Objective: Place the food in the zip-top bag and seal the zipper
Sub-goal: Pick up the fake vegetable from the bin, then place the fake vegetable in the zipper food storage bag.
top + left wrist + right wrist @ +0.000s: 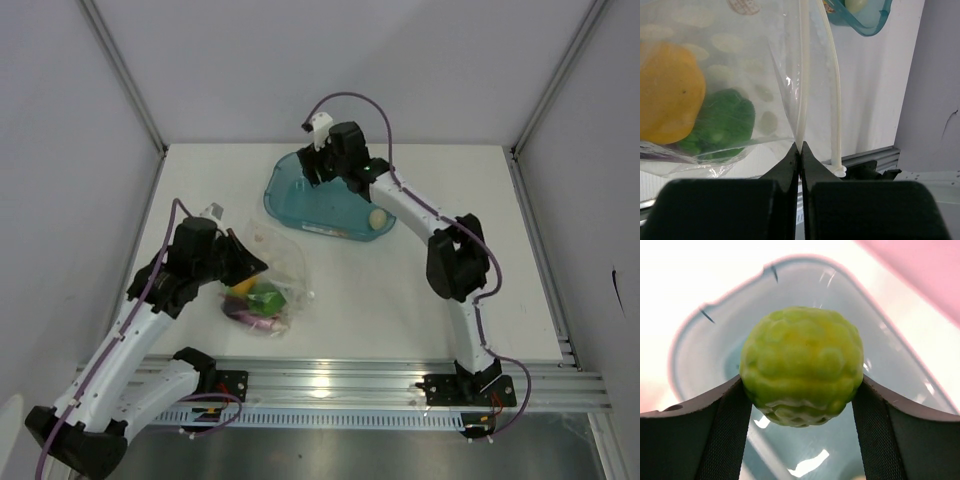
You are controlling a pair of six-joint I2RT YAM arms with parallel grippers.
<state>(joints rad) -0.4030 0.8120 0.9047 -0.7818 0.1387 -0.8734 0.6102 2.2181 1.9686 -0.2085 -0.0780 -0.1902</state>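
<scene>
Pinches the zip-top bag (740, 75) at its mouth edge with the left gripper (800, 147), jaws pressed together on the film, zipper (836, 100) stretching straight away from the fingers. Shows yellow-orange piece (670, 90), green pepper (722, 122) and purple eggplant (245, 318) inside. Farther back, clamps the light green vegetable (801, 372) between the right gripper (801, 382) pads over the teal tray (290, 195), with the white egg (377, 218) lying in the tray's near corner. Probably calls for a carry toward the near left, bag mouth lying that way from the loaded hand. Offers no readable writing: only pale spots and a blurred printed patch.
</scene>
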